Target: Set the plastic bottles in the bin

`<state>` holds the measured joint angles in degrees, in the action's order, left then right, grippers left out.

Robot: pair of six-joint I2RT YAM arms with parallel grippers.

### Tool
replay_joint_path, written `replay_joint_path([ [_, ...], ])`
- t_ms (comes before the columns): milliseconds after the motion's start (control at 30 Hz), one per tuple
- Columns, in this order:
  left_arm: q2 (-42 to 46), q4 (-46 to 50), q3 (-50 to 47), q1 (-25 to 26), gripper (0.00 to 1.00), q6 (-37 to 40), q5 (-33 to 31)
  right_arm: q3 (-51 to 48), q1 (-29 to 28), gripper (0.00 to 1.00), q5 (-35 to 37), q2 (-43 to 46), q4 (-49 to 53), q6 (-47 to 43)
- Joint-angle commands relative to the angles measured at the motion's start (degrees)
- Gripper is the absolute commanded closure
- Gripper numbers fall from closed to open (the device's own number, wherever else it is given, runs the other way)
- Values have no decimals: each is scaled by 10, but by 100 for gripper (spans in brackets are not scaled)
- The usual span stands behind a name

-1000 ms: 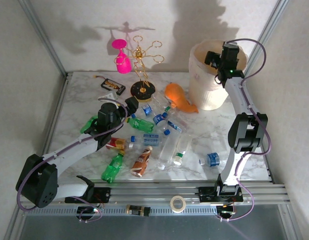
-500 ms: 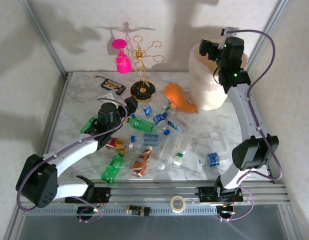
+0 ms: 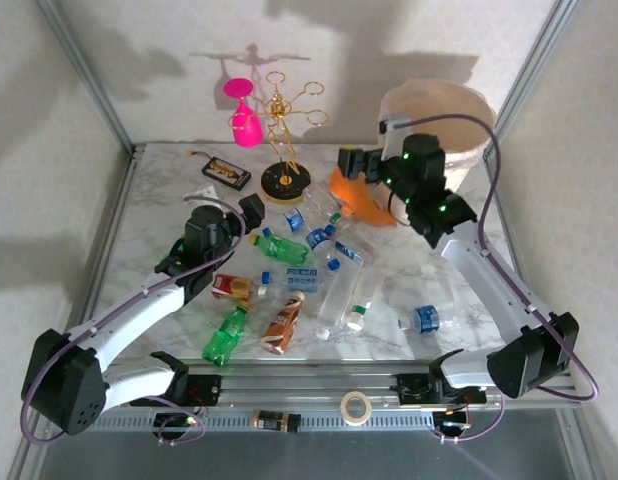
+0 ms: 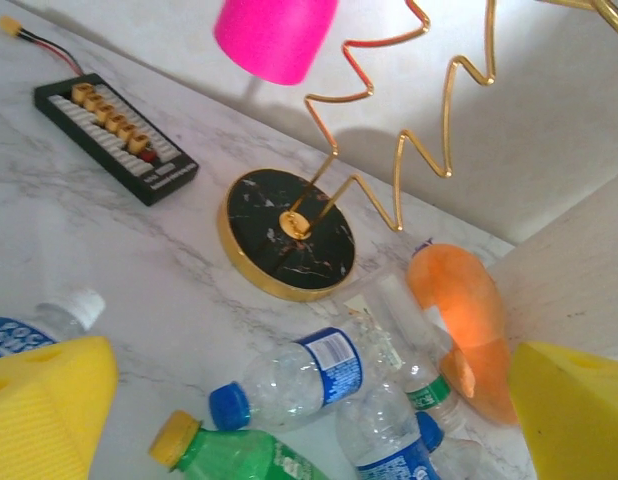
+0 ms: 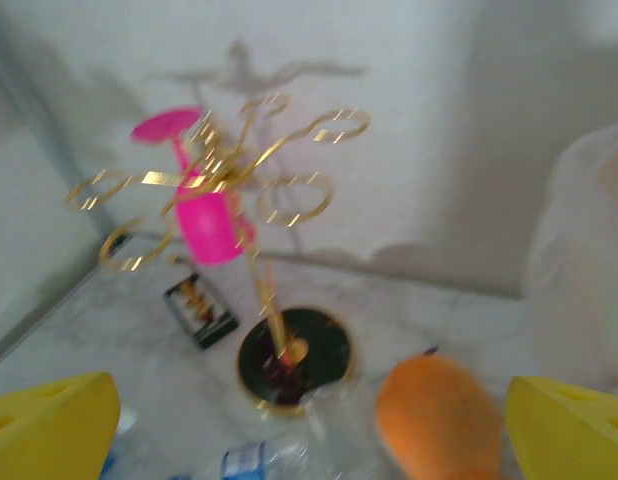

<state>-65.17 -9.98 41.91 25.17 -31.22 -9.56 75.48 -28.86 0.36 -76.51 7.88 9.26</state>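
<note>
Loosely scattered, the bottles [image 3: 294, 281] lie on their sides across the middle of the table [image 3: 159, 200]. None is in the bin [image 3: 459, 108], which stands upright in the far right corner. Most form one cluster: a green one [image 3: 281, 247] and several clear, blue-capped ones on the far side, with a brown one [image 3: 282, 322], a second green one [image 3: 225, 335] and a red-labelled one [image 3: 229, 287] nearer the front edge. One clear bottle [image 3: 421, 320] lies apart to the right. The left gripper [image 3: 253, 210] hangs over the cluster's far left edge, its yellow pads [image 4: 49, 400] spread wide with nothing held between them. Its wrist view looks down on a blue-capped bottle [image 4: 289, 380] and the green one's yellow cap. The right gripper [image 3: 349, 162] is raised near the bin, above the orange toy [image 3: 361, 200]. It too is wide open and empty, though its wrist view is blurred. The table is white marble with grey veins, boxed in by pale walls and aluminium posts. Behind the bottles stands a gold rack [image 3: 281, 110] on a round black base, with a pink glass [image 3: 246, 128] hanging from it upside down and a black device [image 3: 226, 172] to its left. The toy lies between the cluster and the bin, close to the bin's foot.
</note>
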Motion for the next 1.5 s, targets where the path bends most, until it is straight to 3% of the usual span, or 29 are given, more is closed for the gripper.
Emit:
replay_joint_path([
  [0,39,76,9,-19,0,15,-11,-50,-36,1,-4,27,-20,29],
  [367,148,246,-69,-48,0,-13,-9,-214,-107,1,-6,20,-94,158],
  [600,150,243,-118,-65,1,-44,-37,-217,-135,1,13,-23,-81,178],
  [867,54,120,-104,-191,0,-22,-56,-217,-145,1,31,-40,-87,190],
  [1067,-44,40,-82,-281,0,-31,13,-219,-149,1,46,-42,-80,194],
  [1233,-116,8,-55,-312,0,-9,70,-226,-151,1,52,-41,-79,194],
  [1467,-201,38,1,-317,0,16,145,-235,-154,1,63,-35,-80,193],
])
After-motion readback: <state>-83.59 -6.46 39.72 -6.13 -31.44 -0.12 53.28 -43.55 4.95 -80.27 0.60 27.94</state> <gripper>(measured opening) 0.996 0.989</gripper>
